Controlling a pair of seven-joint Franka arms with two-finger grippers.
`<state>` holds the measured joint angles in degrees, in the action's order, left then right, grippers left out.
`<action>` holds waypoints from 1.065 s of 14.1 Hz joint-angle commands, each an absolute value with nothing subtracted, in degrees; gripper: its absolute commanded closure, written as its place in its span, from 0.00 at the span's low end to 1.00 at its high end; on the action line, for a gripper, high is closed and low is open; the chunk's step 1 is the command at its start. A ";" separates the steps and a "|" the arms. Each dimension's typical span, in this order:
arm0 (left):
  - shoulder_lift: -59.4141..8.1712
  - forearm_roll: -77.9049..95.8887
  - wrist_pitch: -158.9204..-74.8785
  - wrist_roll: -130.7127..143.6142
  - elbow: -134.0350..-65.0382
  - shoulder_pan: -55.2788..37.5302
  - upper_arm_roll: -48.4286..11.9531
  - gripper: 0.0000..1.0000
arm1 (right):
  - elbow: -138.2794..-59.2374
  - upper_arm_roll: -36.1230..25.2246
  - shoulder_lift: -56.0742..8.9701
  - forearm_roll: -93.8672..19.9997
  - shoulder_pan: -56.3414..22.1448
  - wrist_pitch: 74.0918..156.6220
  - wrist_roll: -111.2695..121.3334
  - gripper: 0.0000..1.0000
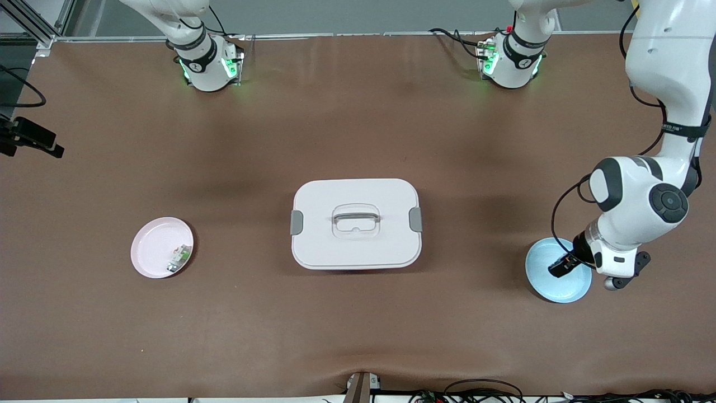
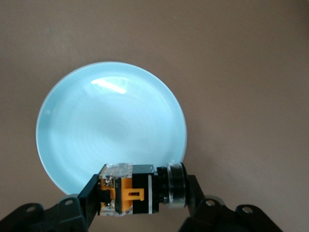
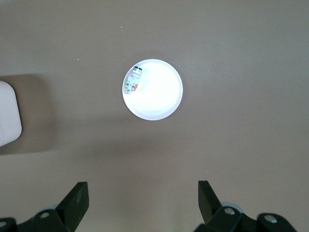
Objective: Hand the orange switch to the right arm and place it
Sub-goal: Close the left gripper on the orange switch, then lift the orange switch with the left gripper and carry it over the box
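My left gripper [image 2: 143,192] is shut on the orange switch [image 2: 126,194], a small black part with an orange clip and a clear end, gripped end to end between the fingers. It holds the switch just over the light blue plate [image 2: 111,121]. In the front view the left gripper [image 1: 563,266] is over that plate [image 1: 559,292] at the left arm's end of the table. My right gripper [image 3: 142,198] is open and empty, high above the pink plate [image 3: 161,99]. It shows at the left edge of the front view.
The pink plate [image 1: 152,242] at the right arm's end holds a small white-and-green part [image 1: 180,258], also in the right wrist view [image 3: 133,81]. A white lidded box [image 1: 335,190] with a handle stands mid-table. Its corner shows in the right wrist view [image 3: 7,113].
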<state>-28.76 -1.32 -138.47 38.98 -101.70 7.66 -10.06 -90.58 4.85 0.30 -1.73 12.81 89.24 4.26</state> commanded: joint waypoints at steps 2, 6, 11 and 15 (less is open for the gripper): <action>-23.83 2.10 -131.41 44.72 -101.17 7.91 -14.23 1.00 | -89.21 5.54 -0.09 -1.41 13.62 88.33 3.87 0.00; -21.01 3.52 -128.85 57.00 -100.03 7.91 -20.55 1.00 | -89.21 5.63 -0.09 -1.58 13.54 88.33 3.87 0.00; -21.35 3.69 -128.41 74.23 -95.72 7.47 -28.81 1.00 | -89.21 5.89 -0.96 -2.55 12.83 88.77 3.43 0.00; -23.64 7.03 -128.14 86.37 -89.57 4.93 -33.22 1.00 | -89.21 5.98 -2.98 -5.35 11.17 90.17 3.16 0.00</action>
<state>-21.67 5.43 -129.75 82.24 -93.65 6.31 -32.24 -90.53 5.85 -1.31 -3.35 12.02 89.66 4.13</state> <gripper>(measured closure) 0.264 0.000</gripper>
